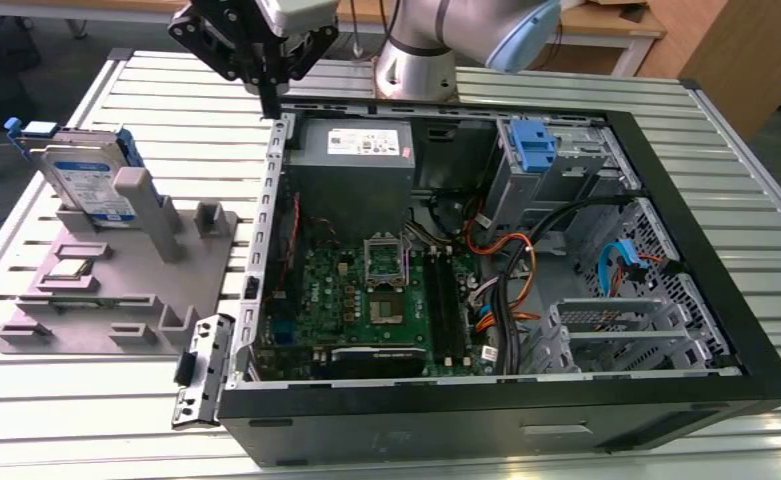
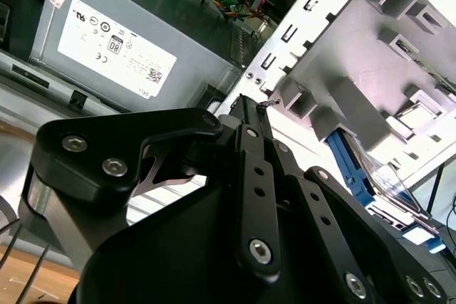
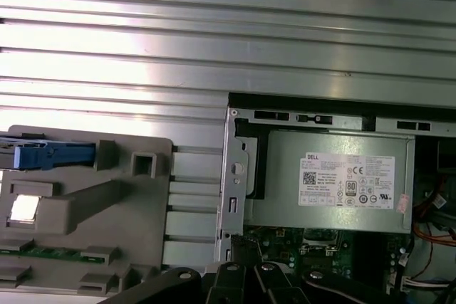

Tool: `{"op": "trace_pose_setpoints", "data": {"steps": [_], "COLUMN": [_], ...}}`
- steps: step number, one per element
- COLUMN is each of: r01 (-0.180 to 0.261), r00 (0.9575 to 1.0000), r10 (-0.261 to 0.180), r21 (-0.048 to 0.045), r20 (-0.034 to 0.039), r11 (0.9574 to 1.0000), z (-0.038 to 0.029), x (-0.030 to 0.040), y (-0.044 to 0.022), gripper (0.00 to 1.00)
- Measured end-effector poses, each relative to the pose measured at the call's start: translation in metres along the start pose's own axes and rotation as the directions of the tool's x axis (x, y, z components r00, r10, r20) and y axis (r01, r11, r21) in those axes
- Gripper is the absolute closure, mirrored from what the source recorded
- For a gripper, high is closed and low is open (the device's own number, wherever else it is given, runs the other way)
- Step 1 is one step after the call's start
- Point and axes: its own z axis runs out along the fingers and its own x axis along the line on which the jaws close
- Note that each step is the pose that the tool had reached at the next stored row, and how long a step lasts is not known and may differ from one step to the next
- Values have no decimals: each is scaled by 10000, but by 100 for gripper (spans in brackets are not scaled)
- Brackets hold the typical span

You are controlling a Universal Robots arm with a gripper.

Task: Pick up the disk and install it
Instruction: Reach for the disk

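Near the left edge of the slatted silver-metal table (image 1: 163, 90), as the exterior view shows it, lies a grey plastic fixture plate with upright posts (image 1: 110, 290). The flat rectangular silver-metal disk with a white and blue label and blue plastic side rails (image 1: 90, 180) stands on edge in this fixture, leaning against a post. In the first wrist view its blue rail (image 3: 53, 156) shows at the fixture's edge.

To the right of it, the black robot gripper (image 1: 270, 100) hangs over the far-left corner of the open black computer tower case (image 1: 710, 300), well apart from the disk. Its jaws are pressed together, as the second wrist view (image 2: 246, 105) also shows.

Inside the case, the grey power-supply box with a white sticker (image 1: 357, 150) sits at that same corner, above the green motherboard (image 1: 363, 290). Further right stands a small upright blue plastic latch piece (image 1: 533, 145).
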Motion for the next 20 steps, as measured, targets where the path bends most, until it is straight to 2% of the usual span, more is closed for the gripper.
{"op": "trace_pose_setpoints", "data": {"steps": [20], "r01": [50], "r00": [10000], "r10": [-50], "r21": [-1], "r20": [-3], "r11": [10000], "z": [4], "x": [409], "y": [18], "gripper": [90]}}
